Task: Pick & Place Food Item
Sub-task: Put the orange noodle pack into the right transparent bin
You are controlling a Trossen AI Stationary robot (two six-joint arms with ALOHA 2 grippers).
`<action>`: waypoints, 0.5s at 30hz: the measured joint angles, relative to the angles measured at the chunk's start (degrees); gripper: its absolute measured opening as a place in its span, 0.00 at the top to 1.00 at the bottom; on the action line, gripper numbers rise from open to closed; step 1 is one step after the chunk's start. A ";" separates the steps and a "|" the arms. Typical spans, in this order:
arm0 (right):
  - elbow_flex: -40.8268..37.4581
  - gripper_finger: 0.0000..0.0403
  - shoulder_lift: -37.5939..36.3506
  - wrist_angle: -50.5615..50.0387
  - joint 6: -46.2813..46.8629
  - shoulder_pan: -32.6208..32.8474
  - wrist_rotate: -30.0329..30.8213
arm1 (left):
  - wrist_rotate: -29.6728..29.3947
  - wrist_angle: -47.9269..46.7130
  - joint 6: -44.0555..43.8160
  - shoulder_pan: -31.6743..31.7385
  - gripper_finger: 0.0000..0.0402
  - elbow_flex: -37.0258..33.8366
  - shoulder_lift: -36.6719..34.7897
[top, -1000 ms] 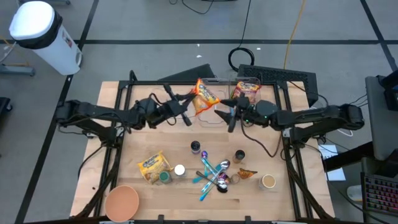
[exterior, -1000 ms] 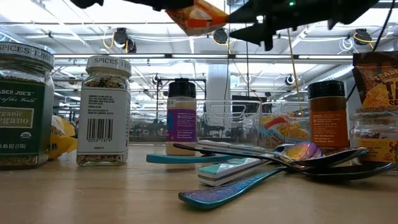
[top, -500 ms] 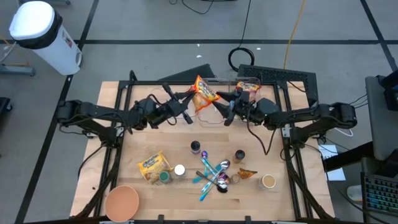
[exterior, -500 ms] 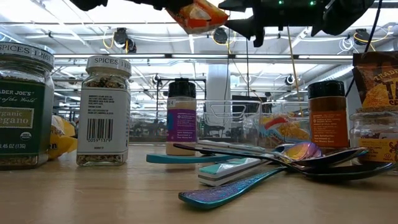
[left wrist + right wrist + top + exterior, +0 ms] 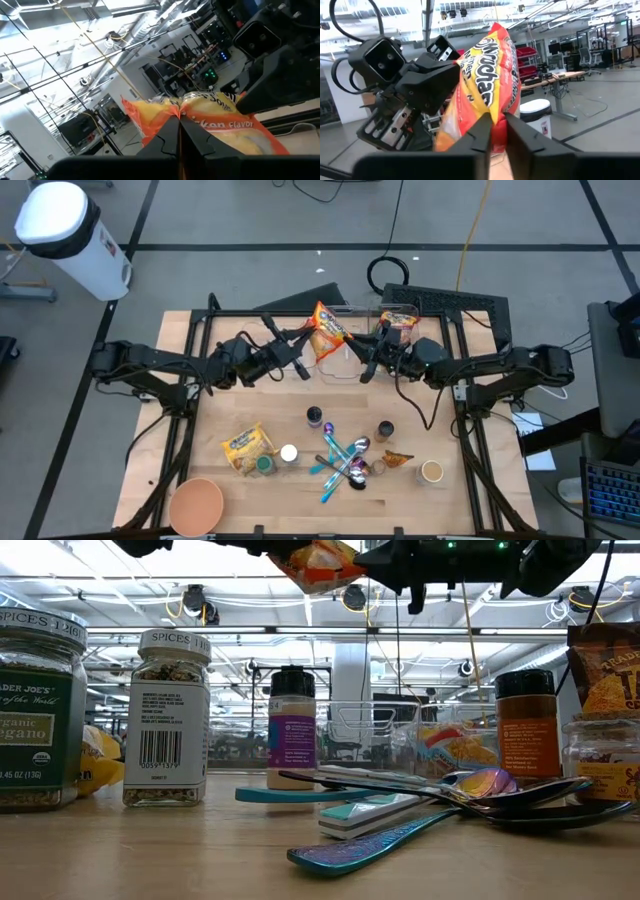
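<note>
An orange and yellow noodle packet [image 5: 328, 330] hangs high above the table's far middle, over a clear bin [image 5: 340, 370]. My left gripper [image 5: 308, 337] reaches in from the table's left and is shut on the packet's left edge. My right gripper [image 5: 356, 352] reaches in from the right and is shut on the packet's right edge. The low view shows the packet [image 5: 318, 560] at the top edge, between the two grippers. My left gripper pinches one edge of the packet [image 5: 176, 111] between its two fingers, coming nearly level from the table's left. The packet is lifted clear of everything. My right gripper pinches the opposite edge of the packet [image 5: 495, 114] between its two fingers, coming nearly level from the table's right. The printed face stands upright beyond the fingers.
Another snack bag [image 5: 396, 326] stands in the bin's right part. Nearer lie spice jars [image 5: 315, 416], coloured spoons [image 5: 345, 460], a yellow packet [image 5: 246, 444], a small cup [image 5: 431, 471] and an orange bowl [image 5: 196, 504]. A dark frame [image 5: 190, 380] borders the table.
My right gripper has gone a little toward the table's far edge, tipped upward, up to the packet. Its fingers have shut on the packet's right edge. The packet stays held up in my left gripper.
</note>
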 joint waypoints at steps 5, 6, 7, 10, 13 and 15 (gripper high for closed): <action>-0.04 0.98 -0.35 -0.22 -1.14 -0.18 -1.49 | -0.07 -0.22 -7.17 0.00 0.91 0.00 -0.02; -0.04 0.97 -0.55 -0.24 -1.11 -0.28 -1.56 | -0.02 -0.68 -8.45 0.00 0.87 0.00 -0.05; -0.06 0.98 -0.92 -0.46 -1.13 -0.40 -1.88 | 0.02 -1.11 -9.60 -0.02 0.84 0.00 -0.09; -0.09 0.99 -2.56 -2.29 -1.21 -1.32 -4.37 | -0.35 -1.77 -13.24 -0.63 0.70 0.00 -0.09; -0.09 0.99 -5.63 -7.19 -1.31 -2.60 -4.70 | -1.98 -2.53 -14.98 -1.46 0.55 0.00 -0.09; -0.09 0.99 -8.20 -10.73 -2.27 -3.61 -4.56 | -3.19 -3.41 -15.06 -1.88 0.45 0.00 -0.09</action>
